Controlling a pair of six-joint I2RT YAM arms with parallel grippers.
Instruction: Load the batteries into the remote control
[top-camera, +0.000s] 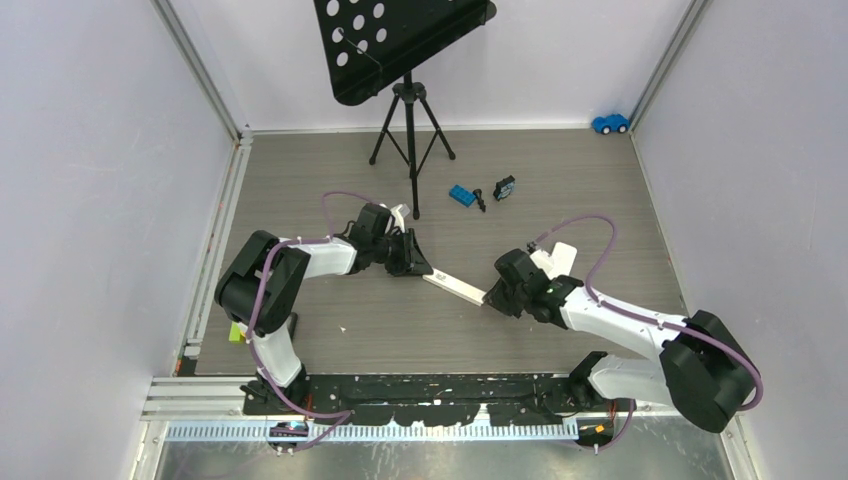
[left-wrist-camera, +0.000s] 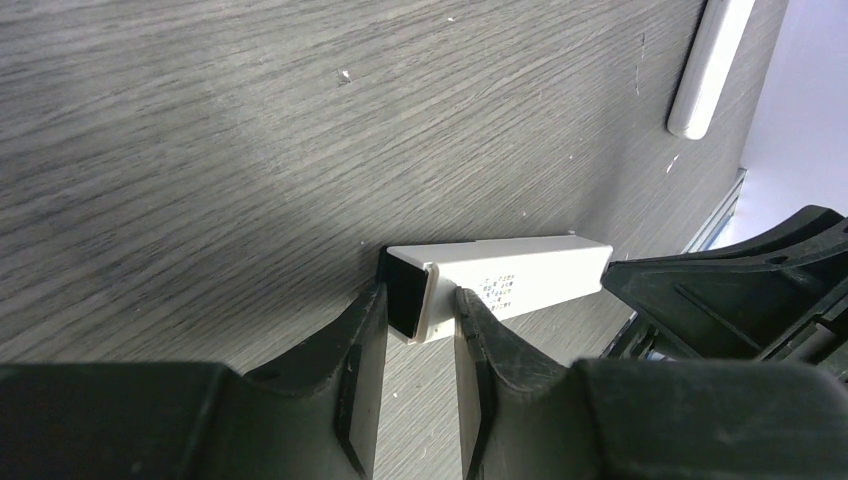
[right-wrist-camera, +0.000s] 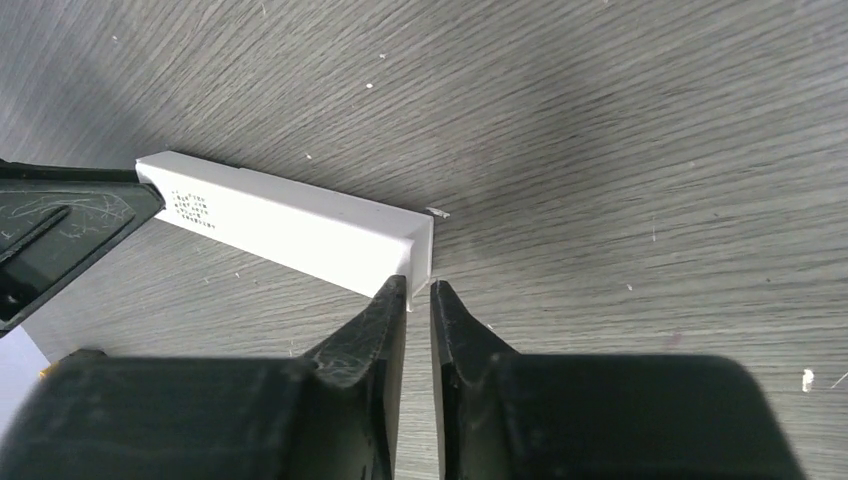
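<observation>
The remote control (top-camera: 458, 286) is a long white bar lying slantwise on the grey table between the two arms. My left gripper (top-camera: 418, 263) is shut on its upper-left end, and the left wrist view shows both fingers pressed on the open dark end of the remote control (left-wrist-camera: 500, 285), with the left gripper (left-wrist-camera: 420, 305) around it. My right gripper (top-camera: 491, 296) is at the other end. In the right wrist view the right gripper (right-wrist-camera: 420, 290) is closing on the thin end lip of the remote control (right-wrist-camera: 290, 225). The batteries are not visible in any view.
A blue toy brick (top-camera: 461, 196), a tiny dark item (top-camera: 480, 199) and a small black-and-blue block (top-camera: 505, 187) lie further back. A white oblong piece (top-camera: 562, 256) sits behind the right arm. A music stand tripod (top-camera: 408, 130) and a blue toy car (top-camera: 610, 123) stand at the back.
</observation>
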